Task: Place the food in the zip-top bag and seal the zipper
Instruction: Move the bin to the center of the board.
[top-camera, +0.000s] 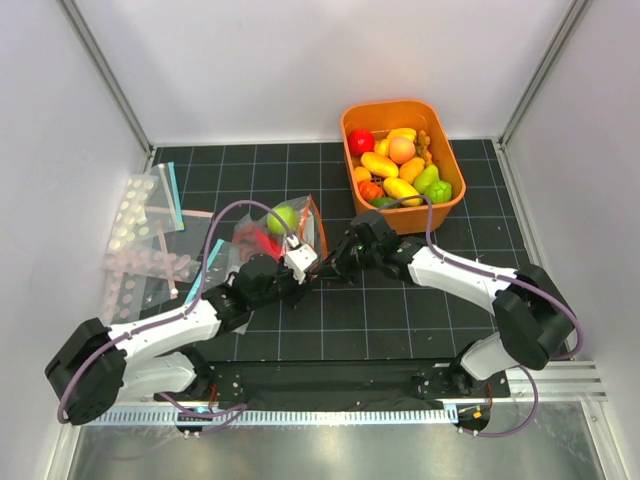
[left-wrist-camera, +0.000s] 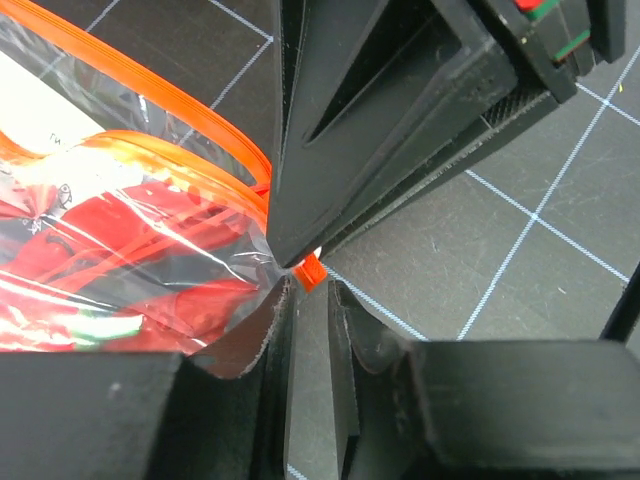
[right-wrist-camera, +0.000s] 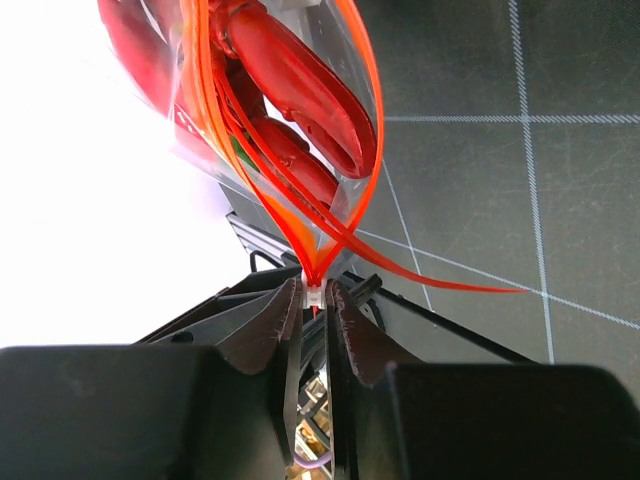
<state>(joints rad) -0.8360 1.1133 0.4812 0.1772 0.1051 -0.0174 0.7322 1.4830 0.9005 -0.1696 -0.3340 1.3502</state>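
Observation:
The clear zip-top bag (top-camera: 300, 228) lies on the mat with the round light-green fruit (top-camera: 283, 218) and the red lobster (top-camera: 256, 243) inside. My left gripper (top-camera: 303, 262) is open to a narrow gap, still empty, just short of the bag's corner (left-wrist-camera: 240, 290), by the end of the red-orange zipper (left-wrist-camera: 180, 110). My right gripper (top-camera: 333, 265) faces it, shut on the small white slider (right-wrist-camera: 315, 294) where the zipper strips (right-wrist-camera: 370, 150) meet. Beyond the slider the two strips bow apart, and the lobster (right-wrist-camera: 300, 90) shows between them. The two grippers nearly touch.
An orange bin (top-camera: 447, 205) of yellow, orange and green toy produce stands at the back right. Flat clear bags with teal strips (top-camera: 140, 235) lie at the left. White walls close the cell at back and sides.

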